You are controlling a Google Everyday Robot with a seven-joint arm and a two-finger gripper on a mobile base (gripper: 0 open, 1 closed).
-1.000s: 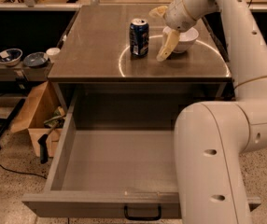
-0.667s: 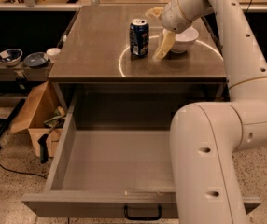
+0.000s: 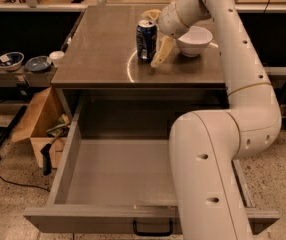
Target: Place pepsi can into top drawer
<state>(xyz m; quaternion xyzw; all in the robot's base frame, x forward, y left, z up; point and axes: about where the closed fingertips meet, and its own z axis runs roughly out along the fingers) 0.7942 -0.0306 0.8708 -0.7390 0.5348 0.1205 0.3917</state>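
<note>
The pepsi can (image 3: pixel 146 39), dark blue with a silver top, stands upright on the brown counter top (image 3: pixel 98 54). My gripper (image 3: pixel 156 34) is right beside the can on its right side, open. One pale finger (image 3: pixel 162 51) reaches down in front of and to the right of the can, and the other shows just behind its top. The top drawer (image 3: pixel 83 220) below the counter is pulled wide open and is empty, with its black handle (image 3: pixel 153 229) at the front. My white arm covers the drawer's right part.
A white bowl (image 3: pixel 194 40) sits on the counter just right of the gripper. A cardboard box (image 3: pixel 35 126) with clutter stands on the floor to the left. Two small bowls (image 3: pixel 9 60) rest on a low shelf at the left.
My gripper has moved left, closing in on the can, so its fingers now stand at the can's side. The can has moved slightly left, and the drawer has not moved.
</note>
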